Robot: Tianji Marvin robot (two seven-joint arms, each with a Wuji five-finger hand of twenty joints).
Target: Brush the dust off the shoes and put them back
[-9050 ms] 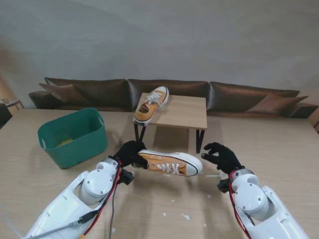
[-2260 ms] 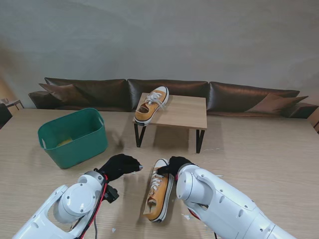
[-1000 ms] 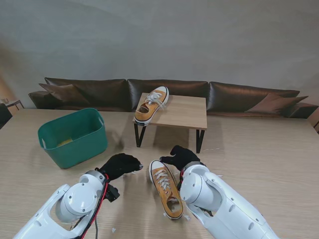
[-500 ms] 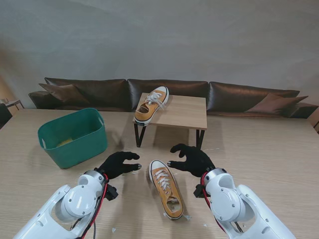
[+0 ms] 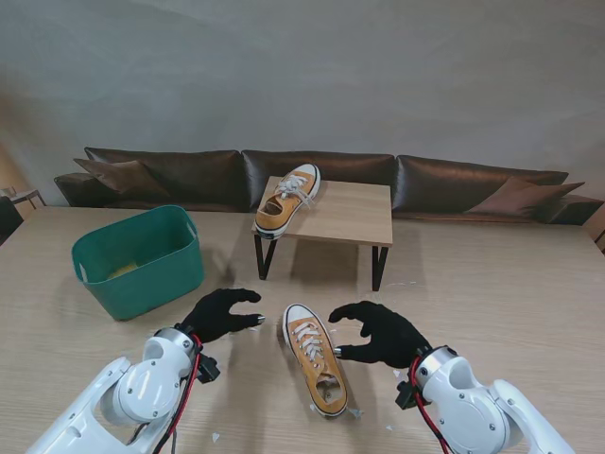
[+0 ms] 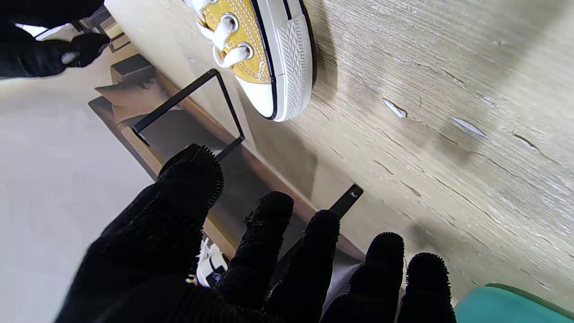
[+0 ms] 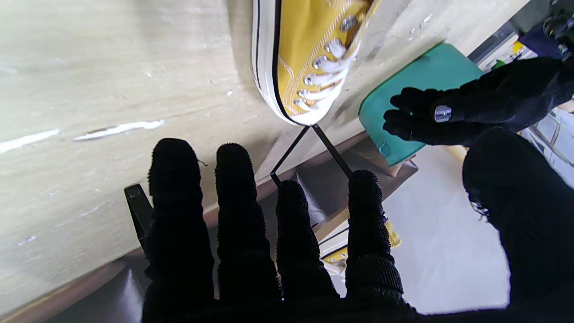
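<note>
left of shoe [image 5: 314, 357]: green bin [image 5: 97, 274], yellowish contents unclear; both hands empty, fingers spread.

no readable text, labels, brands, numbers or signs anywhere

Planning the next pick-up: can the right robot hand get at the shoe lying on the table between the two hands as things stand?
Probably yes. The right robot hand is open, fingers spread, right beside the shoe on its right side, with nothing between them. The left robot hand stays off to the other side, apart from it.
</note>
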